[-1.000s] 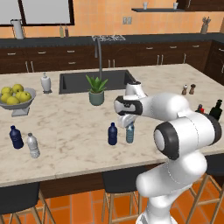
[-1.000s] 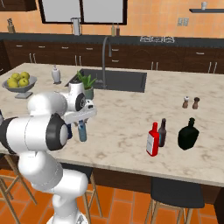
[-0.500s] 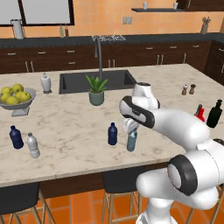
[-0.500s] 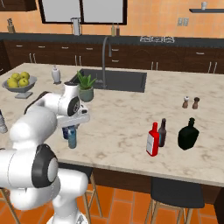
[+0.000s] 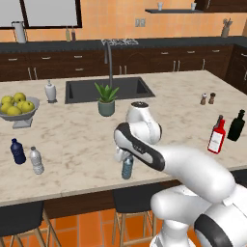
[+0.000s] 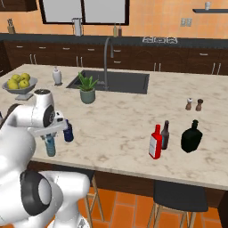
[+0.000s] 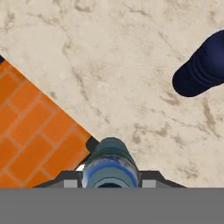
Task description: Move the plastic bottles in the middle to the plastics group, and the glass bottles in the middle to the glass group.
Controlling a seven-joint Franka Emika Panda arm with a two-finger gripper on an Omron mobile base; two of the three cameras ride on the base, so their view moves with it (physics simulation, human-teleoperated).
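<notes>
Your jaws clamp the teal bottle [image 7: 110,168] just below its cap, above the counter [image 5: 87,140] front edge. Expect a light, smooth, slippery plastic body; keep it upright.

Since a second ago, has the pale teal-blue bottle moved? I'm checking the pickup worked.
Yes. The pale teal-blue plastic bottle, clamped in the gripper, has gone toward the counter's near edge, away from the potted plant and the dark navy bottle.

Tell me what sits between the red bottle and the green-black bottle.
A slim dark brown bottle stands between the red bottle and green-black bottle, in the right base view.
</notes>
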